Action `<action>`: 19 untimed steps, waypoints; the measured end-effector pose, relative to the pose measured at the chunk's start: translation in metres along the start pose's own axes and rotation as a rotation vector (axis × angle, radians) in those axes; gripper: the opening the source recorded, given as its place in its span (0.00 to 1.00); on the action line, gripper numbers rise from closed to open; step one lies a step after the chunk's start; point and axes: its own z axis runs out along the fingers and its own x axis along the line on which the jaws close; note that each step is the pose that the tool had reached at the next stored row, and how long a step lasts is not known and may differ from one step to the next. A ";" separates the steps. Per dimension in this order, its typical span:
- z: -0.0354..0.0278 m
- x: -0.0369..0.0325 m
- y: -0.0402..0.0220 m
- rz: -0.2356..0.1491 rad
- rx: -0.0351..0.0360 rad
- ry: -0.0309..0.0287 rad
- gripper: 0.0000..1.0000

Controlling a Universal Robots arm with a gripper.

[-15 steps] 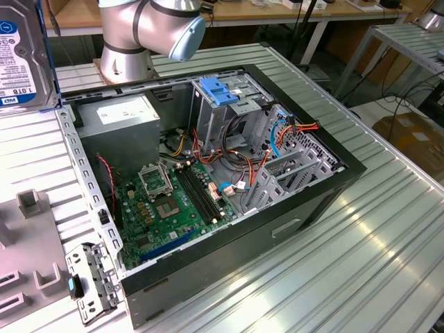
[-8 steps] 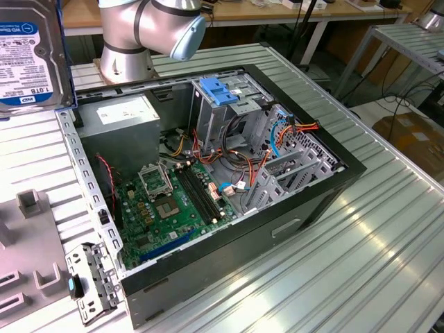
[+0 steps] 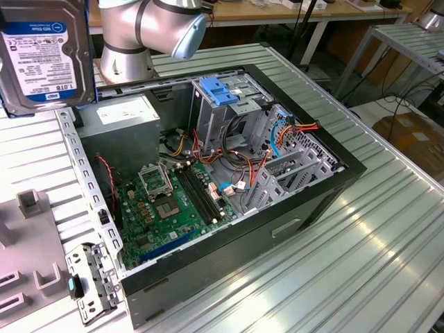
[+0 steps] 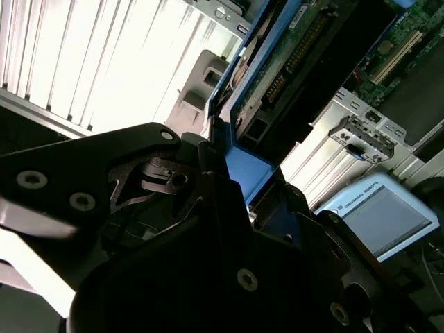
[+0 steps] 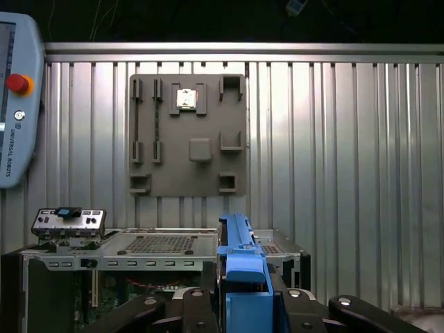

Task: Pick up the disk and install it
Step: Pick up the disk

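Your black tool (image 5: 243, 300) is clamping the flat, dark-metal, white-and-blue-labelled disk (image 3: 43, 55) by its blue plastic side rails, holding it aloft at the exterior view's left, apart from the open black computer case (image 3: 347, 170) on the ribbed metal counter (image 3: 388, 236). Pick-up is looking complete; installation is pending, the blue-topped metal drive bay (image 3: 220, 94) standing without it.
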 end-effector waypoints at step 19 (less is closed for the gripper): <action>-0.0018 0.0006 -0.0741 0.000 -0.0014 0.0000 0.37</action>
